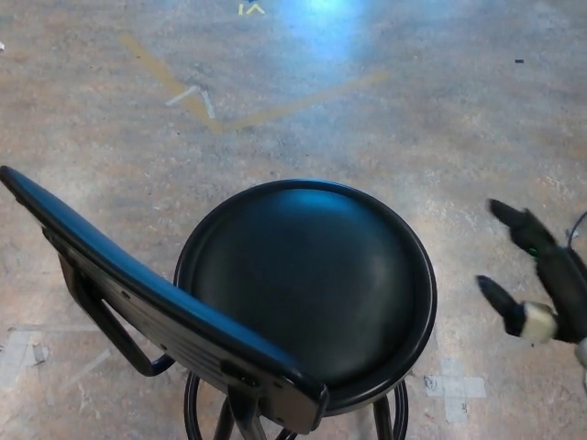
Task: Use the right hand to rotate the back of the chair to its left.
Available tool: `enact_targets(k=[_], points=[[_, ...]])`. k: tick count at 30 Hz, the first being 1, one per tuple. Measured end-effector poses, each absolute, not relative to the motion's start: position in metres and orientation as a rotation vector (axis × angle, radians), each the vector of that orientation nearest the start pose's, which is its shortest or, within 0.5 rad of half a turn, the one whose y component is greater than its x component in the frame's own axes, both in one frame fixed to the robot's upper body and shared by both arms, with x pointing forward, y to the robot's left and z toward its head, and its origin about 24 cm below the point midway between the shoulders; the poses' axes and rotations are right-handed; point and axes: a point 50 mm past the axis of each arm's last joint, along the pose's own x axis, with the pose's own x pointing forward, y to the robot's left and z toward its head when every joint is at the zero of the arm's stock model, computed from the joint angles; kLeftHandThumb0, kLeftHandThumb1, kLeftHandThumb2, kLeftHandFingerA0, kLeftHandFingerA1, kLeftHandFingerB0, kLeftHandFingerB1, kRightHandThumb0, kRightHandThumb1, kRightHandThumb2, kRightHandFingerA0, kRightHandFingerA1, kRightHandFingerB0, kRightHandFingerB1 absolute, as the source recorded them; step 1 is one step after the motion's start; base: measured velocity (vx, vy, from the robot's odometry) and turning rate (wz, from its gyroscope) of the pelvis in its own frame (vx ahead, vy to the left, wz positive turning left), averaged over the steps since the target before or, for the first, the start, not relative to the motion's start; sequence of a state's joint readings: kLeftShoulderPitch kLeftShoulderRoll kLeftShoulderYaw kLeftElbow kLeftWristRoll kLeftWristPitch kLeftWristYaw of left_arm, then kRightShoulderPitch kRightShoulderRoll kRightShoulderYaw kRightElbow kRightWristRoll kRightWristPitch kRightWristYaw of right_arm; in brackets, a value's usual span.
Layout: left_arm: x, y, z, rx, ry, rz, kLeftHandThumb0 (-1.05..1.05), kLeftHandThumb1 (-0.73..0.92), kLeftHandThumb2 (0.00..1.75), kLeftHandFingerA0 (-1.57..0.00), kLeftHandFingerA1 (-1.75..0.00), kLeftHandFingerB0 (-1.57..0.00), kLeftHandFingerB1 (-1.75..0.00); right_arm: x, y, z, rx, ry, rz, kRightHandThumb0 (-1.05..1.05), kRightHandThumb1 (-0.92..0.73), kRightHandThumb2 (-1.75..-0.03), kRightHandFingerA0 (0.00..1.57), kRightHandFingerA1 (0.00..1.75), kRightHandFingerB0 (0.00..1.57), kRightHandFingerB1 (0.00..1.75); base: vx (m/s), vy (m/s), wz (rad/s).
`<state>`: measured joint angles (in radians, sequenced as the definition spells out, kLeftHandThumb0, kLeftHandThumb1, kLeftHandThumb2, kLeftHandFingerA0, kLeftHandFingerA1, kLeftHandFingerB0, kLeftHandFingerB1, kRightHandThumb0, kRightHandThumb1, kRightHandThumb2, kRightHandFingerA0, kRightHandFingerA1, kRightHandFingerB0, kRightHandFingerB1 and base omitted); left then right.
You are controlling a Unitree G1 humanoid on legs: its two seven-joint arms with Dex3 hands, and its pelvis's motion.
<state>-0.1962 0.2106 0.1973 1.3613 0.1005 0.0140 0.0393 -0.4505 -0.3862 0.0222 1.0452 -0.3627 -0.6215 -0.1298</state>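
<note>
Viewing from the head camera, you are looking down at these items:

Chair point(275, 312): black, sitting in the lower centre of the picture on the floor. Its round seat point(307, 275) is lying bare, with nothing resting on it and a soft sheen showing across the top. Its backrest point(156, 298) is running as a long dark bar from the far left edge down toward the bottom centre, so it is standing on the robot's left side of the seat, slanting across the picture. A black bracket point(105, 321) is looping beneath the backrest, and the dark ring and legs of the base point(206, 412) are showing under the seat at the bottom edge.

Right hand point(537, 284): you are seeing it at the right edge, off to the side of the seat and apart from it, touching no part of the chair. Its black fingers point(512, 218) are spread, one pointing up and left, another lower one jutting left with a pale band behind it. It is holding nothing. The picture is blurring it slightly.

Left hand: not showing anywhere in this view.

Floor point(385, 110): mottled grey-brown concrete, filling the rest of the picture. Yellowish tape lines point(275, 112) are crossing it beyond the chair, with a small white mark point(193, 96) beside them, and a bright bluish glare point(330, 14) is shining at the top. A thin dark cable point(576, 266) is curving along the right edge, close behind the right hand
</note>
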Motion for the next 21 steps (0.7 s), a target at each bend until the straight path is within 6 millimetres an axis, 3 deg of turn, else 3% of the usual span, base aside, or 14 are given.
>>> enact_targets(k=[3,10,12,17,18,21], points=[[0.138,0.239,-0.15,0.153,1.165,0.232,-0.49,0.78,0.63,-0.62,-0.53,-0.54,-0.44,0.297,-0.25,0.0,-0.668,0.035,-0.037,-1.05,-0.91,-0.74,0.0,0.33,0.0,0.32,0.0,0.0,0.0],[0.14,0.236,-0.15,0.17,1.162,0.218,-0.47,0.8,0.64,-0.61,-0.53,-0.56,-0.45,0.27,-0.276,-0.033,-0.619,0.245,-0.211,-1.05,-0.92,-0.79,0.0,0.58,0.0,0.47,0.0,0.0,0.0],[0.141,0.235,-0.15,0.176,1.161,0.214,-0.48,0.77,0.64,-0.6,-0.51,-0.56,-0.45,0.261,-0.278,-0.044,-0.606,0.314,-0.235,-1.05,-0.92,-0.87,0.0,1.04,0.0,0.62,0.0,0.0,0.0],[0.142,0.234,-0.15,0.181,1.159,0.209,-0.48,0.77,0.64,-0.6,-0.51,-0.56,-0.45,0.239,-0.28,-0.068,-0.606,0.483,-0.251,-1.05,-0.92,-0.87,0.0,1.04,0.0,0.62,0.0,0.0,0.0],[0.142,0.234,-0.15,0.181,1.159,0.208,-0.48,0.77,0.63,-0.59,-0.51,-0.54,-0.45,0.236,-0.28,-0.071,-0.605,0.505,-0.254,-1.05,-0.85,-0.89,0.0,1.41,0.0,1.05,0.0,0.0,0.0],[0.142,0.234,-0.15,0.18,1.159,0.208,-0.48,0.77,0.63,-0.59,-0.51,-0.54,-0.45,0.222,-0.278,-0.085,-0.589,0.595,-0.257,-1.05,-0.85,-0.89,0.0,1.41,0.0,1.05,0.0,0.0,0.0]])
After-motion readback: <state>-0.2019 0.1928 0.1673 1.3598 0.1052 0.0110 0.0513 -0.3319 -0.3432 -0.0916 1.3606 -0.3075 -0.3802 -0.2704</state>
